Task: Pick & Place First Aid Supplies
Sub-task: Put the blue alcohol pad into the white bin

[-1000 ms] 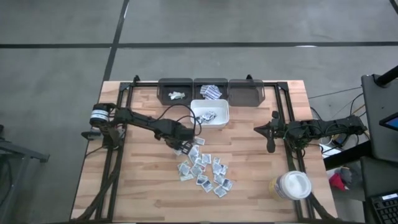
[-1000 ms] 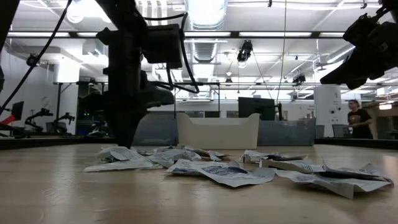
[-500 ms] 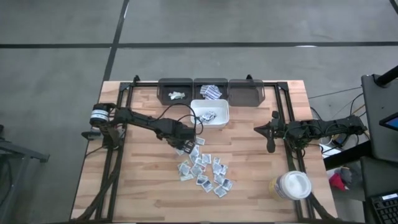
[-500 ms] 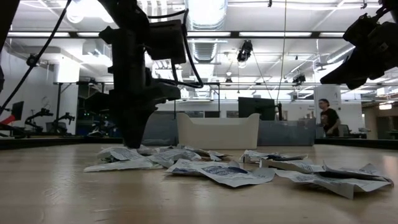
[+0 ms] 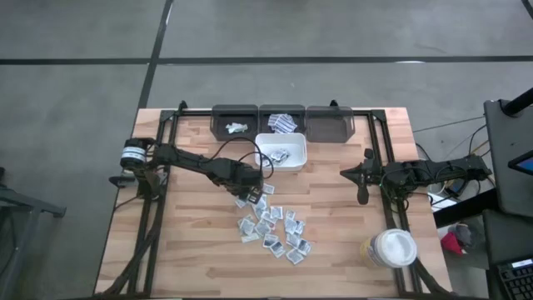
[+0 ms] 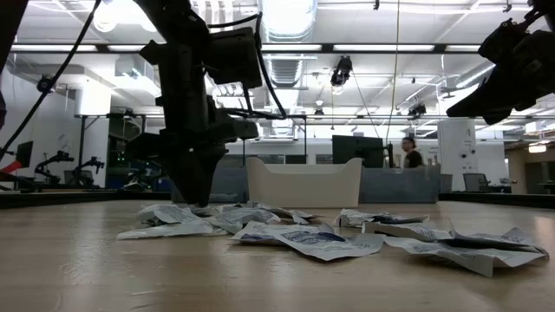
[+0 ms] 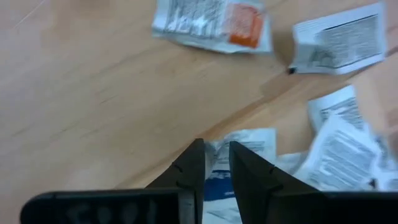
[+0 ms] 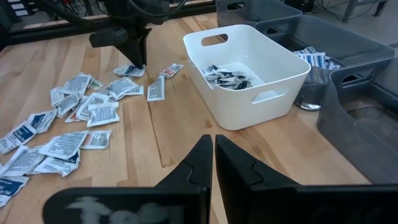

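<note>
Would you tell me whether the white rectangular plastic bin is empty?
Not empty: the white rectangular plastic bin holds several small printed sachets on its floor.

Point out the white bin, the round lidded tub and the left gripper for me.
white bin (image 5: 296,160): high view, on its right rim.
round lidded tub (image 5: 391,247): high view, middle of its white lid.
left gripper (image 7: 216,163): left wrist view, midway between its fingertips, over a sachet (image 7: 249,144).
</note>
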Controlling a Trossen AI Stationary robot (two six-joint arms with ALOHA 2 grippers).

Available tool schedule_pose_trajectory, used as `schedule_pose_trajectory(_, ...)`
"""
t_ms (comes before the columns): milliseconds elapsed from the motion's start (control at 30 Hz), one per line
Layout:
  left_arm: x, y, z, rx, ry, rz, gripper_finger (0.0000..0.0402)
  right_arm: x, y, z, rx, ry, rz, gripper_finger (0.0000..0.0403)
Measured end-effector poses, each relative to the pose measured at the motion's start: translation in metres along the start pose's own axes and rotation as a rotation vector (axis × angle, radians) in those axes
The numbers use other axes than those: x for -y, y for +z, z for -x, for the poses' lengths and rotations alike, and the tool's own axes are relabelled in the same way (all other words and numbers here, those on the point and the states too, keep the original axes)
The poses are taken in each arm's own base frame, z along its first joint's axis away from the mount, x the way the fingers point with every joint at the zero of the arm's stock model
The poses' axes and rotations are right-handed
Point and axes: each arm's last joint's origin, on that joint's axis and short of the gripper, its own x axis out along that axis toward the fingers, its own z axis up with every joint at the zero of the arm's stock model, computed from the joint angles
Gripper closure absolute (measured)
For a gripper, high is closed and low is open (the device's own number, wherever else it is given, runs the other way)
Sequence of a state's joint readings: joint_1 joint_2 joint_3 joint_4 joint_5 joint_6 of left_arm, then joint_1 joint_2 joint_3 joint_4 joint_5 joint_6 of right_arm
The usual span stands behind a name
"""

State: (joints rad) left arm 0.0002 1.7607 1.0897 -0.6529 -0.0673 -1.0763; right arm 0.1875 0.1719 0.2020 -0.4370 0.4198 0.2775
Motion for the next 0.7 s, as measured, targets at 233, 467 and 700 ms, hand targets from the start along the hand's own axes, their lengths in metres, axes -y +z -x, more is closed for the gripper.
schedule_pose_trajectory(233,-0.0003,-0.0002,-0.0010,0.003,-0.003,-0.025,0.0335,0.0000,0.0000,0.0000,0.000,0.000,0.000,0.0385)
schedule_pose_trajectory(467,0.0012,0.0027,-0.0060,0.104,-0.033,-0.020,0.0369,0.0000,0.0000,0.0000,0.000,0.000,0.000,0.0385)
schedule_pose_trajectory(700,-0.0003,0.0030,-0.0079,0.137,-0.021,-0.023,0.0398,0.0000,-0.0001,-0.0001,0.000,-0.001,0.000,0.0385)
